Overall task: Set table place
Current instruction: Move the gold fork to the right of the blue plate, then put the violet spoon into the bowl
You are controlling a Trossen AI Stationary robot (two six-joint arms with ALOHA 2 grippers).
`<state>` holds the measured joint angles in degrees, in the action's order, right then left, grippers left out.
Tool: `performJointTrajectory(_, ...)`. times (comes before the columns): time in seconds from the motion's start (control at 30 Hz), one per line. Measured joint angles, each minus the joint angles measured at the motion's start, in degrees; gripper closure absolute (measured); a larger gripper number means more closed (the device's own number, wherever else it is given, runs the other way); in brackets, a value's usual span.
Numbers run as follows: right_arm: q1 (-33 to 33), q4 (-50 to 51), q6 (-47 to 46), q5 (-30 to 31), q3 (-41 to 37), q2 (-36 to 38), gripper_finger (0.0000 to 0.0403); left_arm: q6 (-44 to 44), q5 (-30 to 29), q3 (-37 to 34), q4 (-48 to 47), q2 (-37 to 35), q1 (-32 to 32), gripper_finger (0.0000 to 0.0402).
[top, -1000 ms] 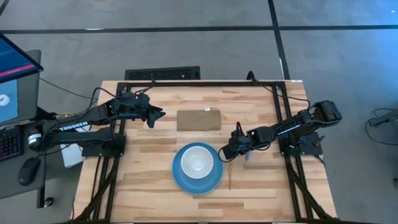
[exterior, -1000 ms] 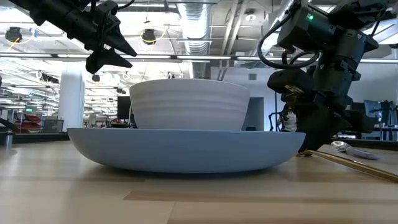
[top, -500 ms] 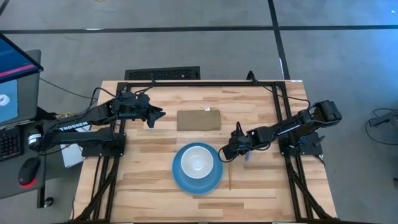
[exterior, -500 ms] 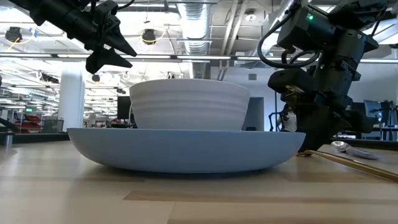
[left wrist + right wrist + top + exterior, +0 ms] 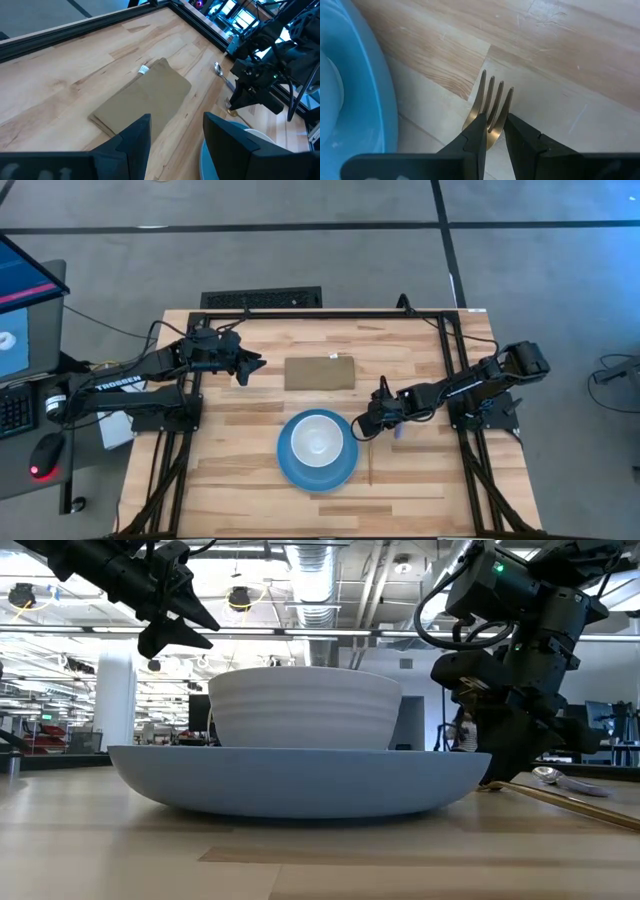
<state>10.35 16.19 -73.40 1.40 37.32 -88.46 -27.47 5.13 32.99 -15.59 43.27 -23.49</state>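
A white bowl (image 5: 318, 442) stands in a round blue plate (image 5: 287, 466) near the table's front middle. Right of the plate a thin gold fork (image 5: 370, 464) lies on the wood, with its tines toward the far edge. My right gripper (image 5: 361, 432) points steeply down over the fork's head, part open. A spoon with a lilac handle (image 5: 398, 432) lies just to the right, its bowl (image 5: 548, 775) on the table. My left gripper (image 5: 258, 365) hangs open in the air at the far left, touching nothing. My right gripper has its two fingers just over the gold fork's head, not gripping it. The fingers come from above, slanting down. The tines (image 5: 493, 92) stick out past the fingertips, and the handle (image 5: 565, 802) lies along the table.
A flat brown folded cloth (image 5: 320, 373) lies beyond the plate toward the far edge, also seen in the left wrist view (image 5: 145, 100). A black frame (image 5: 300, 313) edges the table. Bare wood lies left of the plate and along the near edge.
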Motion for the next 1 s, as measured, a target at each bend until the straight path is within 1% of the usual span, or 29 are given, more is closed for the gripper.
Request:
performJointTrajectory(0.1, 0.0, 0.0, -0.05, -0.02, 0.0, -0.01, 0.0308, 0.01, 0.0, 0.0, 0.0, 0.0, 0.0, 0.0233)
performJointTrajectory(0.17, 0.0, -0.12, -0.07, -0.06, 0.0, -0.01, 0.0298, 0.01, 0.0, 0.0, 0.0, 0.0, 0.0, 0.0233)
performJointTrajectory(0.47, 0.02, -0.39, -0.1, -0.26, 0.05, 0.0, 0.0213, 0.01, 0.0, 0.0, 0.0, -0.01, 0.0, 0.0233)
performJointTrajectory(0.67, 0.02, 0.0, -0.12, -0.26, -0.06, 1.0, 0.0184, 0.01, 0.0, 0.0, 0.0, -0.01, 0.0, 0.0233)
performJointTrajectory(0.77, 0.0, 2.39, -0.13, -0.07, -0.04, 3.11, 0.0181, -0.01, 0.0, 0.0, 0.0, 0.0, 0.0, 0.0233)
performJointTrajectory(0.87, 0.0, 7.63, -0.16, 0.73, 2.19, 7.25, 0.0182, 0.0, 0.0, 0.0, 0.0, -0.02, 0.0, 0.0233)
performJointTrajectory(1.0, 0.0, 19.82, -0.44, 3.39, 5.73, 12.92, 0.0185, 0.01, 0.0, 0.0, 0.0, -0.02, 0.0, 0.0233)
